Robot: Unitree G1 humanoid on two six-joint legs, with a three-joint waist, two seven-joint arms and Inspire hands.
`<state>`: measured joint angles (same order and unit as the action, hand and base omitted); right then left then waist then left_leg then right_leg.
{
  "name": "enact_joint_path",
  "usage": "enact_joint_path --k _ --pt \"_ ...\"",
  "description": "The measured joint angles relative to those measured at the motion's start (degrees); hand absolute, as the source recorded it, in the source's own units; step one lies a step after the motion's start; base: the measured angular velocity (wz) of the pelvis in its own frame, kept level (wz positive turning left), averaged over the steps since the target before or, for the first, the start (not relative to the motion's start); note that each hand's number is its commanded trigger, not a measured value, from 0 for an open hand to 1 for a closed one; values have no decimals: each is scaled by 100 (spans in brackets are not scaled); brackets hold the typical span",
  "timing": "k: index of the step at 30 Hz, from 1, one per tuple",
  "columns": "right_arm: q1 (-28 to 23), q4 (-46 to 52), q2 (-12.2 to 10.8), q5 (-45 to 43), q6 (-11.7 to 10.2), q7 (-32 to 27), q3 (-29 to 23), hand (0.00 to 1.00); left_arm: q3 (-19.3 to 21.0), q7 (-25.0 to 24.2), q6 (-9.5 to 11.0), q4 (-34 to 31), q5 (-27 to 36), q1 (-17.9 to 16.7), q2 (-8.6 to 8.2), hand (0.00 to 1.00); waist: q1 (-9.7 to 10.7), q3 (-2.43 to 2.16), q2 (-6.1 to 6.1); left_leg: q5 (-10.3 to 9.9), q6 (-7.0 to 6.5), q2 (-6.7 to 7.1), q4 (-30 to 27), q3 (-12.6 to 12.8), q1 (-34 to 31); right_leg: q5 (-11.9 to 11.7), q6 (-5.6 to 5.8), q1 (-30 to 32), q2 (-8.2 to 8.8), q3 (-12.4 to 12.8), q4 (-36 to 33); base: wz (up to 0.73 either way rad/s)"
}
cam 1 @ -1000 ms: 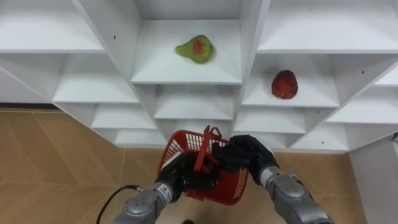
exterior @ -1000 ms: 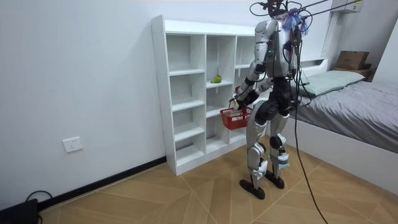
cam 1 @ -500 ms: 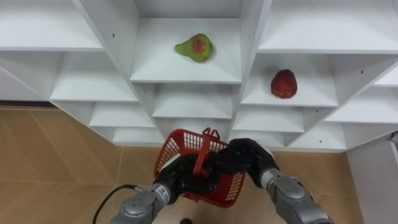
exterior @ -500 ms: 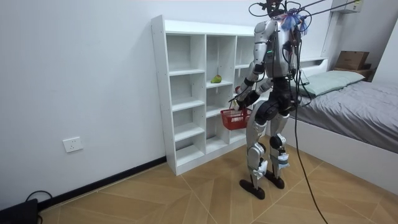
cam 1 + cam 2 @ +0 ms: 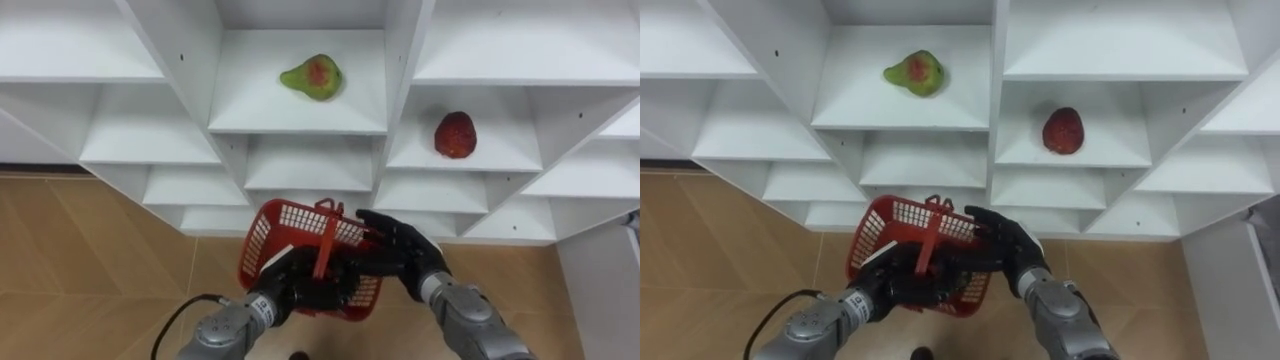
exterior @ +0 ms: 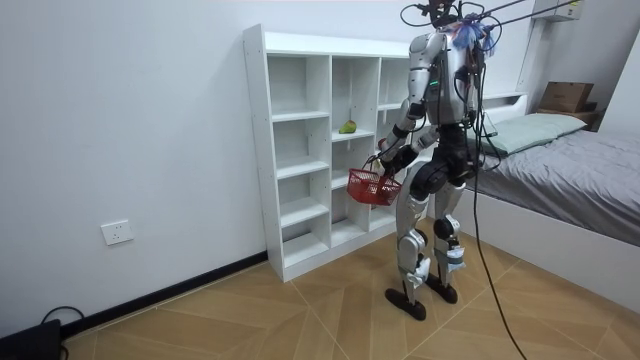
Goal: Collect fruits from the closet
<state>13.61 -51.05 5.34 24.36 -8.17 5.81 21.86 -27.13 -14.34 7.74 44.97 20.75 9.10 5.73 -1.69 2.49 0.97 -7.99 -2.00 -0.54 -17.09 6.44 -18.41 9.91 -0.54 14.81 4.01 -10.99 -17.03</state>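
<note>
A green pear with a red blush (image 5: 312, 77) lies on the middle shelf of the white closet. A dark red fruit (image 5: 455, 134) lies on the shelf to its right, one level lower. In front of me, below the shelves, hangs a red mesh basket (image 5: 283, 238), tilted to my left. My left hand (image 5: 298, 287) is shut on its upright red handle (image 5: 325, 243). At the basket's right rim my right hand (image 5: 402, 252) is open, its fingers stretched out against the mesh. The room view has me standing upright before the closet with the basket (image 6: 373, 186) at hip height.
The white closet (image 6: 300, 150) has several open compartments and stands against the wall. The floor is wooden parquet (image 5: 90, 260). A bed (image 6: 570, 175) stands at the room view's right, close behind me, and a white side panel (image 5: 605, 300) shows at my lower right.
My right hand's fingers have gone from curled at the basket's rim to stretched out. The basket has swung and tilted towards my left.
</note>
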Motion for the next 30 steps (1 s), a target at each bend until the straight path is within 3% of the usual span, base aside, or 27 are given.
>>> enact_joint_path --k 15,18,19,26,30 --pt "-6 0 121 32 -5 -28 212 0 -12 -19 0 -13 0 0 -3 100 -4 -7 -2 9 -14 -6 -63 -7 10 1 -4 5 6 6 -92 0" --pt "-15 8 111 26 -4 -65 216 0 0 -18 0 -12 -7 -2 -2 100 -2 -39 -4 9 -14 -4 -60 -35 17 1 -4 2 6 9 -95 1" --pt "-22 8 104 13 -4 -78 213 0 17 -18 0 -11 -13 -14 13 100 -7 -69 -4 9 -14 3 -61 -60 23 2 -4 -18 6 -8 -92 6" --pt "-72 199 133 -236 16 -167 187 0 101 -22 0 55 -20 -116 64 100 -16 -84 -6 10 -14 62 -44 -256 308 30 16 -472 11 -239 68 16" --pt "-413 689 209 -706 17 -202 189 0 357 -24 -30 130 -55 -417 93 100 -59 -155 -2 10 -12 136 32 -516 530 67 50 -836 1 -445 246 35"
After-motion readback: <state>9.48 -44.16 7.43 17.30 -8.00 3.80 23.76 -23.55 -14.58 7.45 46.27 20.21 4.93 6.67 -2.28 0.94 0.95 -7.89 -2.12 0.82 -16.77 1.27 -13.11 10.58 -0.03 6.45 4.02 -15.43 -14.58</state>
